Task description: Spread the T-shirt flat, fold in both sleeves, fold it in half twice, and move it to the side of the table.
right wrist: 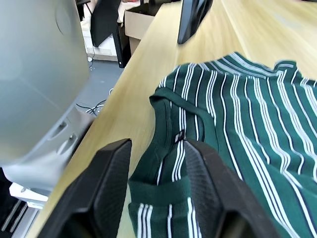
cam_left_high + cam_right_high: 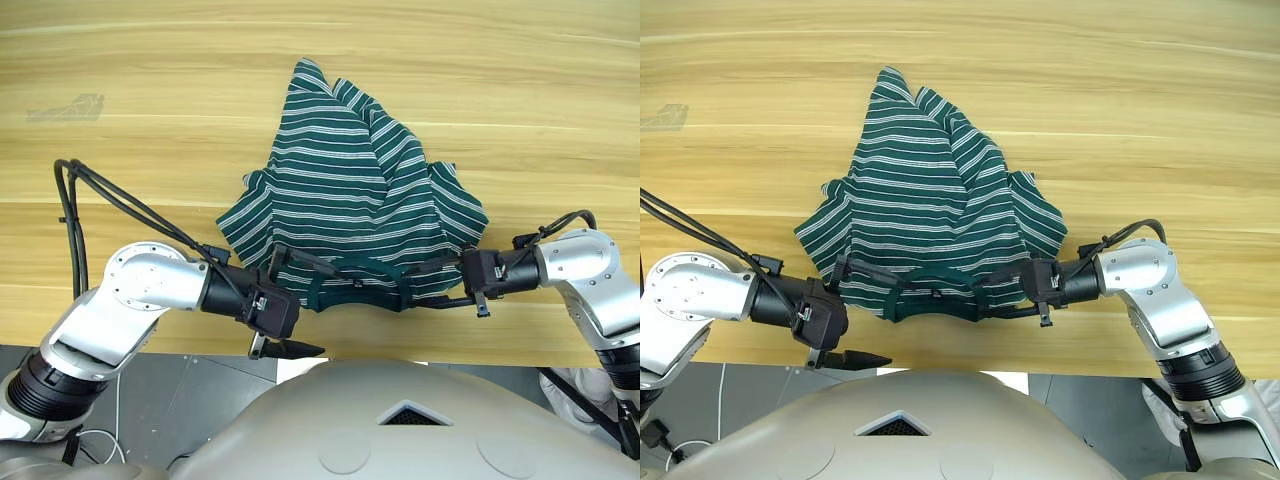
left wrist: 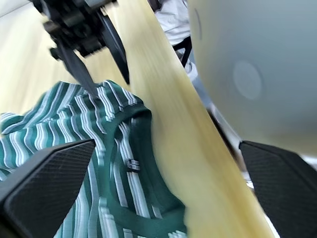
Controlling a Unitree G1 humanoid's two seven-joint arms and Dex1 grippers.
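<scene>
Head view: a rumpled striped T-shirt [image 2: 350, 190] lies on the table [image 2: 150, 60], collar at the near edge; the left gripper [image 2: 328, 310] and right gripper [image 2: 415, 288] flank the collar; left wrist view: its fingers [image 3: 44, 183] are spread wide; right wrist view: fingers [image 1: 106, 188] apart, fabric between them.

Prob. lab/workshop: long wood table [image 2: 150, 60], grey floor [image 1: 106, 74] w/ loose cables [image 1: 96, 105], cardboard box [image 1: 143, 27].
</scene>
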